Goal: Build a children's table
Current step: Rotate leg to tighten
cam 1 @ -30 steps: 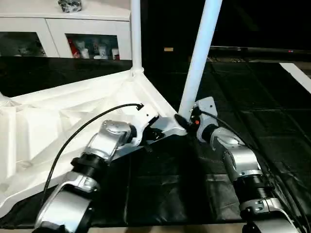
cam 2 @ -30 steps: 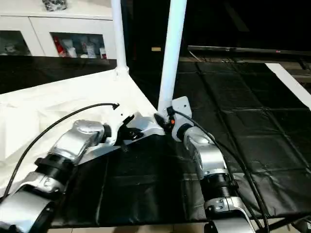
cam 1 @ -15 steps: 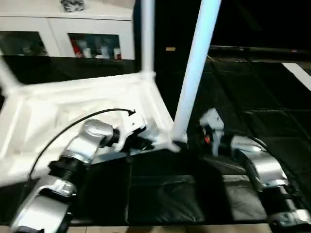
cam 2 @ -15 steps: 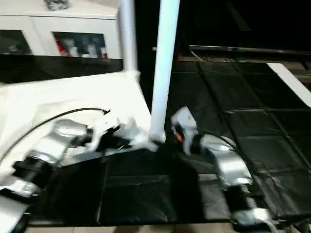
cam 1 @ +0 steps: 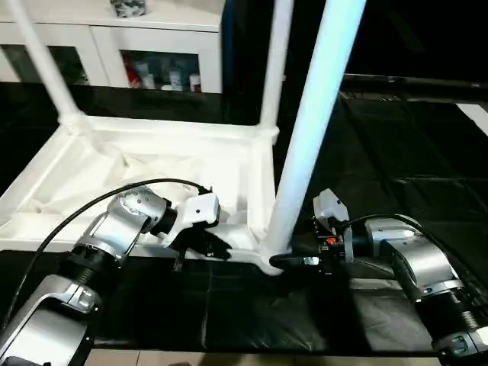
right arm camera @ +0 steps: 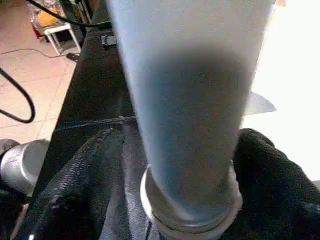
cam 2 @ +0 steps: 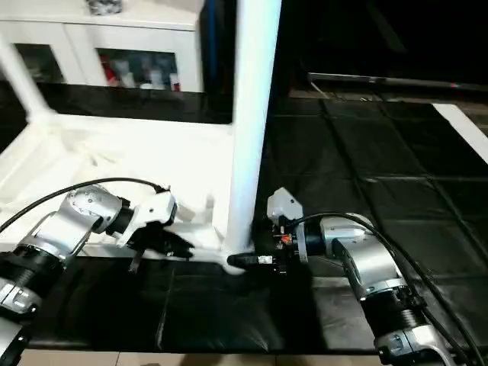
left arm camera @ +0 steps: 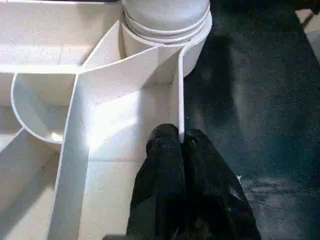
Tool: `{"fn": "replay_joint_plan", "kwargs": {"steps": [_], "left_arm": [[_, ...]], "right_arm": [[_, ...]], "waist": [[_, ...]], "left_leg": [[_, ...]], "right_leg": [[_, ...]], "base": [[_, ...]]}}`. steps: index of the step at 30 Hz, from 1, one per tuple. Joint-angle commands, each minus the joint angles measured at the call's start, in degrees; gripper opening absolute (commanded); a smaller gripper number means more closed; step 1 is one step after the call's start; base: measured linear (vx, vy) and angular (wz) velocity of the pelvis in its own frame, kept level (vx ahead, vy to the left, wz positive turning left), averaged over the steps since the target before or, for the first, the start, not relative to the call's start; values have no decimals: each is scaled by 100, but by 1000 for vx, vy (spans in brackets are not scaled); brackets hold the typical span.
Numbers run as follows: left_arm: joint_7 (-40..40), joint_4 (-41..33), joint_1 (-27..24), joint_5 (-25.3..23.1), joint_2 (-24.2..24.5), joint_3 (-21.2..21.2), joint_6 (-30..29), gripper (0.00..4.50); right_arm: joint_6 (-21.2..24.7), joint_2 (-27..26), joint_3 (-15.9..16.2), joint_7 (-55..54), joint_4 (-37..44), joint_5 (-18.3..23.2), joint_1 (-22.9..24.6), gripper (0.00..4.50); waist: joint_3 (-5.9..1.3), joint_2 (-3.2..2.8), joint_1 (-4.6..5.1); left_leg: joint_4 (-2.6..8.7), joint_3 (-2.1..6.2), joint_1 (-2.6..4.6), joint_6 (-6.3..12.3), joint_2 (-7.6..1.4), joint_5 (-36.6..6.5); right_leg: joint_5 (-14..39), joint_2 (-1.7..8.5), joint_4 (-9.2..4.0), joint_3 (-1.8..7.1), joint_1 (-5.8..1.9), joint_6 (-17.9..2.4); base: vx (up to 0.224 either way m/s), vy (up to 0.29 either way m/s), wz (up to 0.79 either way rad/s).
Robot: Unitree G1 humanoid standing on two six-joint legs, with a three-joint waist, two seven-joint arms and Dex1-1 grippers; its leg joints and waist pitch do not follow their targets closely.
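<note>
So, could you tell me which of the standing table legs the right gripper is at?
The nearest leg, at the tabletop's near right corner. The right gripper's fingers straddle its base; the other two legs stand at the far corners.

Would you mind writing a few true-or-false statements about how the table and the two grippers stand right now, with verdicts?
1. The tabletop lies with its ribbed underside up. True.
2. The left gripper is wide open above the tabletop. False: its fingers are pinched shut on the tabletop's thin rim wall.
3. The right gripper has a finger on each side of the near leg, at its base. True.
4. The near leg lies flat on the black mat. False: it stands upright in the near corner socket.
5. No other leg is fitted. False: two more legs stand in the far corners.
</note>
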State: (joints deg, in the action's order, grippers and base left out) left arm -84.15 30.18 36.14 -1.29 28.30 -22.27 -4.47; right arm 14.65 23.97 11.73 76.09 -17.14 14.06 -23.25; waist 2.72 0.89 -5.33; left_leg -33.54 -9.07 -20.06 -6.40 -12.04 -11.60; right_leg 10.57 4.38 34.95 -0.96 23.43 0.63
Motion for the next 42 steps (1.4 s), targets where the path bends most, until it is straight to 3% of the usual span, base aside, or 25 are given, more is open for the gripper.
{"fn": "replay_joint_plan", "kwargs": {"steps": [1,8,9,10,17,18,21,23,24,27,30,35,38,40,42], "left_arm": [[-250,-108,-29,-34,5,-175,114,0],[-279,-50,0,-69,29,-194,205,0],[-205,-53,-5,-83,28,-181,209,0],[-174,-56,-8,-86,27,-178,206,0],[71,-78,-81,-58,-20,-72,-38,0],[173,-51,-76,-64,-60,-43,-136,0],[492,33,-37,-34,-233,70,-393,0],[782,71,21,20,-405,188,-635,0],[1046,105,78,62,-567,285,-838,0],[1555,146,179,153,-936,454,-1267,0],[2371,372,377,172,-1484,654,-1591,0],[3304,722,630,174,-2069,900,-1733,0],[3484,769,675,163,-2176,949,-1744,0],[3604,750,714,106,-2281,982,-1772,0],[3556,727,719,33,-2212,943,-1730,0]], "right_arm": [[57,74,23,124,-37,97,-81,321],[80,24,83,201,-135,123,-115,259],[101,7,97,219,-148,126,-128,250],[115,-1,98,231,-148,128,-131,241],[225,0,110,242,77,209,-4,203],[272,-12,106,199,140,237,52,201],[365,-105,102,-110,267,181,201,200],[326,-275,94,-615,236,-28,252,200],[281,-458,55,-1111,144,-211,252,199],[420,-892,-91,-2103,-98,-438,129,197],[710,-1474,-259,-3189,-437,-577,-155,196],[811,-1976,-337,-4140,-867,-784,-596,193],[788,-2061,-352,-4333,-982,-861,-705,193],[620,-2171,-429,-4459,-1159,-918,-848,193],[570,-2188,-481,-4329,-1115,-853,-836,247]], "waist": [[-343,1,13],[-347,9,5],[-345,73,10],[-345,30,-2],[-351,51,-11],[-349,-13,-21],[-341,20,-29],[-326,-22,-27],[-300,-6,0],[-291,1,84],[-296,-14,192],[-331,-28,247],[-347,-28,227],[-369,-30,242],[-367,-19,233]], "left_leg": [[393,-107,-1,290,-56,-797],[388,-107,-4,268,-50,-797],[388,-113,-10,285,-51,-786],[392,-105,-7,277,-53,-760],[383,-110,-5,284,-49,-715],[385,-105,1,262,-52,-710],[393,-112,3,232,-47,-775],[409,-101,7,181,-44,-925],[427,-100,21,34,-33,-1170],[463,-64,12,-111,-7,-1414],[461,-44,4,-183,15,-1466],[423,-65,-23,-52,33,-1150],[411,-65,-18,-1,27,-1044],[398,-63,-40,41,26,-800],[389,-75,-39,89,24,-735]], "right_leg": [[489,217,-307,110,-314,-1564],[542,219,-311,106,-316,-1550],[555,217,-315,105,-320,-1539],[609,225,-311,105,-313,-1518],[499,220,-298,104,-314,-1524],[490,220,-292,108,-310,-1522],[503,211,-314,113,-310,-1515],[756,217,-339,111,-300,-1476],[1220,223,-389,120,-275,-1362],[2000,227,-464,117,-279,-1058],[2154,210,-482,106,-254,-972],[1483,187,-464,115,-281,-1126],[1236,186,-443,116,-298,-1168],[681,182,-380,111,-324,-1306],[507,179,-378,110,-330,-1351]], "base": [[0,0,0],[0,0,0],[0,0,0],[0,0,0],[0,0,0],[0,0,0],[0,0,0],[0,0,0],[0,0,0],[0,0,0],[0,0,0],[0,0,0],[0,0,0],[0,0,0],[0,0,0]]}}
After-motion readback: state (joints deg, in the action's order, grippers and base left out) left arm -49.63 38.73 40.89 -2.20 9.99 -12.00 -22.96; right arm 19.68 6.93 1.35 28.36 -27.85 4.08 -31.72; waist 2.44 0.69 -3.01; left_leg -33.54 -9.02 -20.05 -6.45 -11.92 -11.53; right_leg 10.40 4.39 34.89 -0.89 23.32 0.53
